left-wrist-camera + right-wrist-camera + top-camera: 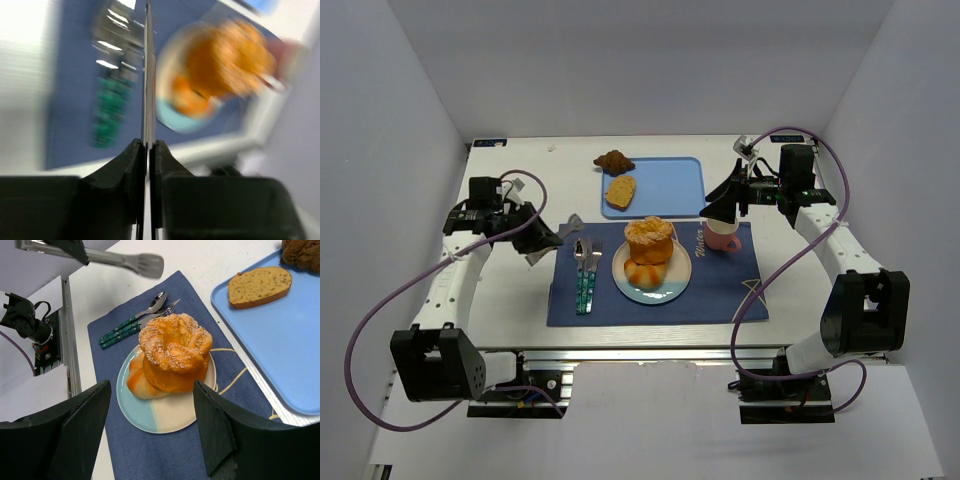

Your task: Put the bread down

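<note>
A sugar-topped bun sits beside a round roll on the blue-and-white plate, mid placemat. The right wrist view shows bun, roll and plate. A bread slice and a dark bread piece lie on the blue tray. My left gripper is shut on metal tongs, left of the placemat. My right gripper is open and empty, above and right of the plate; its fingers frame the plate.
A blue placemat carries the plate, teal-handled cutlery at its left and a pink mug at its right, under my right gripper. The tongs' tip hangs above the cutlery. The left wrist view is motion-blurred.
</note>
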Tool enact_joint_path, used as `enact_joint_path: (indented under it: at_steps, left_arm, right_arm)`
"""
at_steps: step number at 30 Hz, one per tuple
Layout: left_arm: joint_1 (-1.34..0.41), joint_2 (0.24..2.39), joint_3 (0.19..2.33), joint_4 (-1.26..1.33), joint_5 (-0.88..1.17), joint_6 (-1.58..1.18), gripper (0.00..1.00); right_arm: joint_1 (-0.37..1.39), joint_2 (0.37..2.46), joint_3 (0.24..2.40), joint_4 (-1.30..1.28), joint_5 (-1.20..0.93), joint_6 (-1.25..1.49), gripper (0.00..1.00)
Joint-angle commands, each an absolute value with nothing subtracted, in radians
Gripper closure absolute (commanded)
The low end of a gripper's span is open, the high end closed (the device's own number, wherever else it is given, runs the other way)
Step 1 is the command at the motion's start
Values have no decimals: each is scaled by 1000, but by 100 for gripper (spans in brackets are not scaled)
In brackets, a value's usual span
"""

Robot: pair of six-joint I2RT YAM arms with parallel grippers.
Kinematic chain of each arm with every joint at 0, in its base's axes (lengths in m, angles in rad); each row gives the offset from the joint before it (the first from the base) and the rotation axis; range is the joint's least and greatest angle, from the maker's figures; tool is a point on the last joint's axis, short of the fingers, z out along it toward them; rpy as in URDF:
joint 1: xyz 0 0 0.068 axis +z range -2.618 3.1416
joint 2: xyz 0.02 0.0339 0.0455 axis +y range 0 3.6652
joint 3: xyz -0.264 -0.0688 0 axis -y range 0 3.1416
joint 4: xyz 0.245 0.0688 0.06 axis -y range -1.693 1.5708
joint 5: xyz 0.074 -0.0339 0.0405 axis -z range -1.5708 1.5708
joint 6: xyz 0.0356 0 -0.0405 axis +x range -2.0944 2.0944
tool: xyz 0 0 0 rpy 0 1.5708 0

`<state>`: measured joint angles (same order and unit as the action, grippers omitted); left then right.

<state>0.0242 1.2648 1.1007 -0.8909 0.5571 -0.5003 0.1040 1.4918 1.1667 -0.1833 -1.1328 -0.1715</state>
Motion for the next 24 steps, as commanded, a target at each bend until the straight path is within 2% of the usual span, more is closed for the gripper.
enact_joint_path:
  at_steps: [1, 5, 8, 12, 14, 18, 24]
  left_arm:
    - [55, 1227, 1118, -919, 166, -460, 81]
    - [84, 1264, 1031, -769, -27, -359, 88]
    - [101, 1333, 988, -660, -61, -243, 90]
    - [121, 1391, 919, -505, -97, -83, 87]
    - [130, 1422, 899, -427, -109, -22, 83]
    - [176, 1520, 893, -379, -74, 31, 54]
    - [224, 1690, 951, -426, -38, 41, 47]
  right_arm:
    - [98, 1459, 1164, -173, -1164, -176, 28]
    - [100, 1459, 1164, -184, -1177, -184, 28]
    - [98, 1462, 1186, -212, -1175, -218, 28]
    - [98, 1460, 1187, -215, -1181, -216, 28]
    - [98, 1459, 1186, -219, -1181, -212, 28]
    - [98, 1456, 1198, -264, -1170, -239, 28]
    - [100, 1459, 1219, -296, -1166, -262, 28]
